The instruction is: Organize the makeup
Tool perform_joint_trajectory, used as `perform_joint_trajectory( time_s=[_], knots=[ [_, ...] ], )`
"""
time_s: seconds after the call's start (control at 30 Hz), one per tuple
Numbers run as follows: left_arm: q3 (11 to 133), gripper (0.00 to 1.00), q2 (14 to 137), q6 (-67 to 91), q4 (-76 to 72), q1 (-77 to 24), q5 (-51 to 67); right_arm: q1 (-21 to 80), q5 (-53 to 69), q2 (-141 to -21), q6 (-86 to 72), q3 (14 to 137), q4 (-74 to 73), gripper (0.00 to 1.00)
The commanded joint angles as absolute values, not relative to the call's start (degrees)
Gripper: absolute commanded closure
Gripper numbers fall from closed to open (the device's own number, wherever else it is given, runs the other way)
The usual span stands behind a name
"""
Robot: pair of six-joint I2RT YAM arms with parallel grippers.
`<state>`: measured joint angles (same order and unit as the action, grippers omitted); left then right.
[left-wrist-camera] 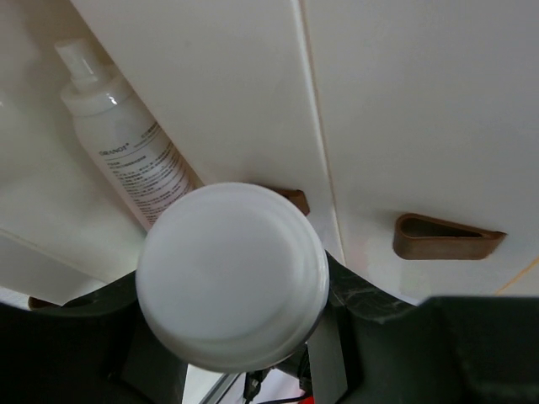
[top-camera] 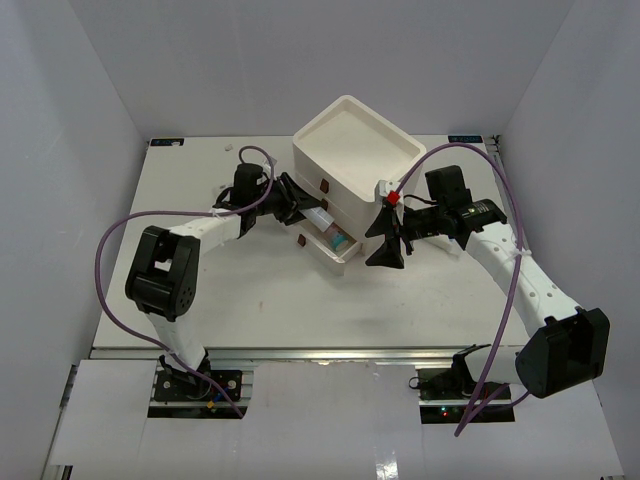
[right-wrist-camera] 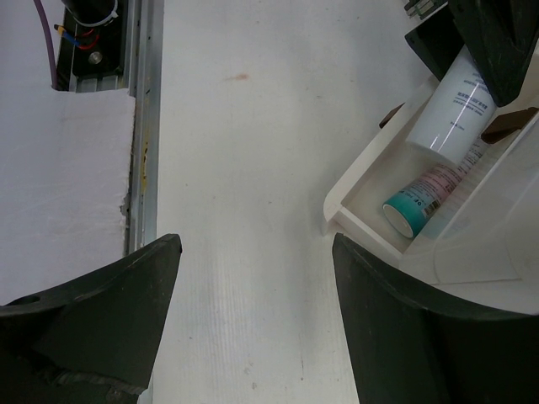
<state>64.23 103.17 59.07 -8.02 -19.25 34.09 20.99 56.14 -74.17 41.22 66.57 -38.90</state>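
Two arms: bases sit at the bottom edge of the top view. The left arm [top-camera: 160, 270] has its elbow at lower left and the right arm [top-camera: 535, 290] at lower right. Both reach up-frame toward the box.
Table: white top [top-camera: 300, 310], bare under the right wrist camera.
Right gripper: [top-camera: 386, 243] centre-right of the top view, just beside the right end of the open drawer. Its jaws are spread wide with nothing between them, only table below.
Open drawer: [top-camera: 330, 255] stands out from the box toward the arms, at the centre of the top view and the right edge of the right wrist view.
Teal-ended tube: [right-wrist-camera: 421, 202] lies inside the open drawer, white body with pink print, base toward the near corner.
Left gripper: [top-camera: 297, 203] at the left end of the open drawer, pinching the small white bottle.
Small white bottle: [left-wrist-camera: 232, 273] held between the left fingers over the drawer, its round base facing the left wrist camera. Cannot tell whether it touches the drawer.
Printed white bottle: [left-wrist-camera: 135, 156] lies in the drawer behind the held one, upper left of the left wrist view.
Drawer box: [top-camera: 355, 140] cream, upper centre of the top view, with an open tray on top and dark red knobs [left-wrist-camera: 446, 240] on the closed fronts.
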Motion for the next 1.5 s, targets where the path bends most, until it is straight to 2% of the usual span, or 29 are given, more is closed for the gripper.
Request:
perform_joint_trajectory(
  time_s=[0.0, 0.4, 0.5, 0.63, 0.77, 0.8, 0.87, 1.03, 1.1, 1.47],
  knots=[
    [67.0, 0.81, 102.7, 57.3, -6.0, -19.5, 34.5, 20.6, 57.8, -72.9, 41.0, 65.9, -37.6, 0.21],
    [68.2, 0.77, 103.3, 55.4, -2.8, -19.6, 35.0, 20.5, 57.7, -72.7, 40.7, 65.7, -37.3, 0.21],
    [68.6, 0.7, 103.7, 55.1, -1.9, -19.6, 35.0, 20.3, 57.8, -72.5, 40.7, 65.7, -37.3, 0.2],
    [69.2, 0.53, 104.2, 55.2, -1.3, -19.6, 35.1, 20.3, 57.8, -72.5, 40.6, 65.6, -37.3, 0.21],
    [69.4, 0.52, 103.8, 54.9, -0.5, -19.6, 34.2, 20.2, 57.9, -72.3, 40.6, 65.5, -37.3, 0.2],
    [69.4, 0.48, 103.5, 54.8, -0.4, -19.6, 33.9, 20.2, 57.9, -72.3, 40.6, 65.5, -37.3, 0.2],
    [69.4, 0.36, 103.1, 54.4, -0.3, -19.6, 33.5, 20.1, 57.9, -72.3, 40.6, 65.5, -37.3, 0.2],
    [68.8, 0.33, 101.4, 53.0, 1.6, -19.5, 32.3, 20.1, 57.8, -72.3, 40.6, 65.5, -37.3, 0.2],
    [68.4, 0.27, 101.1, 53.2, 1.4, -19.5, 32.1, 20.1, 57.8, -72.3, 40.5, 65.5, -37.3, 0.2],
    [65.9, 0.27, 91.2, 47.3, 1.4, -19.5, 28.6, 19.8, 57.2, -71.7, 41.2, 65.1, -37.2, 0.2]
  ],
)
